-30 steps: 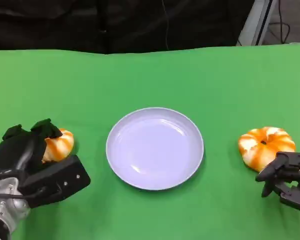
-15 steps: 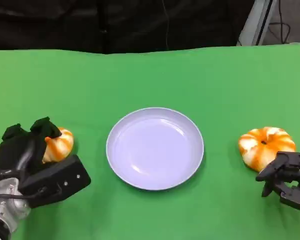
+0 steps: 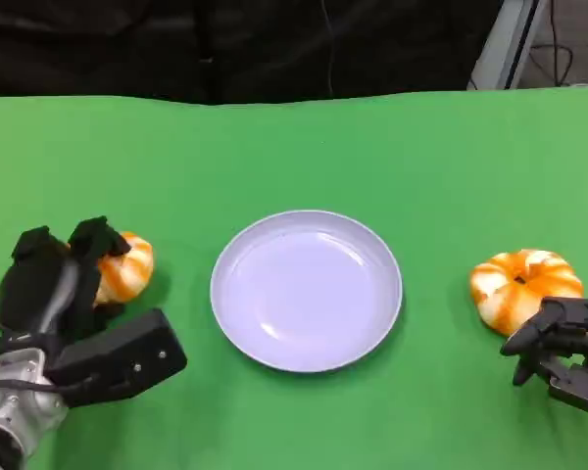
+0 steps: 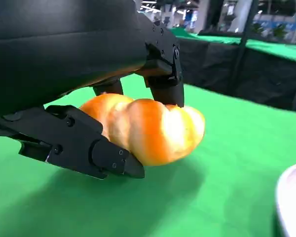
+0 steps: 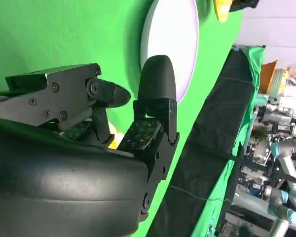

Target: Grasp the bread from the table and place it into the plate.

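A round orange-and-white bread (image 3: 123,266) sits in the grip of my left hand (image 3: 57,286), left of the plate. In the left wrist view black fingers (image 4: 96,148) clasp the bread (image 4: 148,128) from both sides, and it hangs just above its shadow on the cloth. The white plate (image 3: 219,294) lies empty at the table's middle, its rim (image 4: 292,202) showing in the left wrist view. A second bread (image 3: 522,282) lies at the right. My right hand (image 3: 562,350) rests beside it, fingers (image 5: 155,94) apart and holding nothing.
The green cloth table (image 3: 304,147) ends at a far edge against a black curtain. The right wrist view shows the plate (image 5: 170,39) and, beyond it, the held bread (image 5: 222,7).
My left hand has risen a little with the bread and shifted slightly toward the plate. The right hand and the second bread have stayed put.
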Robot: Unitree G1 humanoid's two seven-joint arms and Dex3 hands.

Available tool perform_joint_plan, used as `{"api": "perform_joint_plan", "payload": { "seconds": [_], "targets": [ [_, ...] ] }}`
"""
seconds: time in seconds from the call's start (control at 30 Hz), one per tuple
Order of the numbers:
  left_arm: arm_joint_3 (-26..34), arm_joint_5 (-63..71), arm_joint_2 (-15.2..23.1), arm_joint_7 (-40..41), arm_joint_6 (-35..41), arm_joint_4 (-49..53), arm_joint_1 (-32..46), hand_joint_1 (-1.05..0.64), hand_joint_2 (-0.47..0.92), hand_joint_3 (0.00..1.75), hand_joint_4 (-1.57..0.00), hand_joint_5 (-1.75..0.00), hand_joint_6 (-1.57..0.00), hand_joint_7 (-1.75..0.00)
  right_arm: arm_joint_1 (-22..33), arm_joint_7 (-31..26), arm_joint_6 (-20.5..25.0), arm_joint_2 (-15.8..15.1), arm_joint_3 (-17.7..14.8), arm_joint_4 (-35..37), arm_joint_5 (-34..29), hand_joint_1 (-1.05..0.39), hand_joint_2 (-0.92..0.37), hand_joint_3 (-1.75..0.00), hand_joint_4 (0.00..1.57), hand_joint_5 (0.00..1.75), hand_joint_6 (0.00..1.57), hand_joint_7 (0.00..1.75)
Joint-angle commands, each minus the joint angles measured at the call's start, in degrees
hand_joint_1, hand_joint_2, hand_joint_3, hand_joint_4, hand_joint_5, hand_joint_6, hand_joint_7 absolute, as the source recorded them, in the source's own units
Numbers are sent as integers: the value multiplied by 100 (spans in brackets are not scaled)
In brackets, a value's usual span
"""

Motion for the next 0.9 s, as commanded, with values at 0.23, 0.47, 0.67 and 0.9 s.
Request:
{"api": "perform_joint_plan", "payload": {
  "seconds": [0.23,0.47,0.67,0.9],
  "targets": [
    [-19,86,185,223,-169,-683,246,-6,92,22,-19,-165,-31,-136,7,55,41,-57,-45,2,79,7,-88,-53,86,137,96,89],
    [-5,209,230,141,-107,-1461,499,-6,92,26,-16,-169,-28,-140,3,-1,-4,-60,-29,14,32,7,-89,-51,86,137,96,89],
    [10,295,209,-43,32,-2210,746,-6,92,26,-16,-166,-26,-143,-6,-37,-27,-66,-15,18,-8,7,-89,-51,86,138,96,89],
    [-50,415,114,-151,83,-2785,914,-8,92,34,-21,-161,-27,-140,-8,-36,21,-44,-17,8,13,7,-89,-51,86,138,95,90]
  ]
}}
